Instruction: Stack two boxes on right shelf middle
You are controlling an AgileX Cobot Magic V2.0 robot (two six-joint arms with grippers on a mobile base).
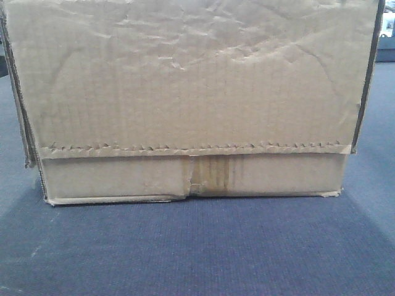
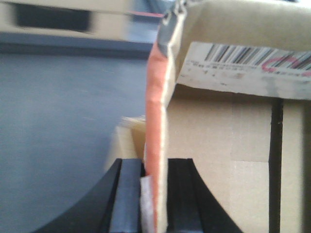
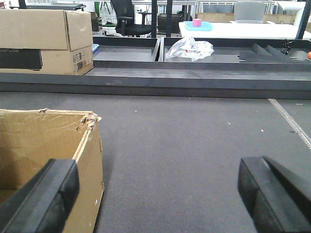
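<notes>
The box (image 1: 191, 92) stands on the grey carpet (image 1: 197, 253), filling the front view from 9 to 3 o'clock. The left fingers (image 2: 127, 199) are clamped on one thin upright flap (image 2: 156, 121) of it, at 6 o'clock in the wrist view. The right fingers (image 3: 46, 194) are wide apart and hold nothing, with the box's open corner at their 8 o'clock. A dark shelf-like rack shows at the back. Likely risk: lifted by that single flap, the cardboard could fold or tear and the box swing off level. Other cartons (image 3: 43, 41) sit well apart at 10 o'clock
</notes>
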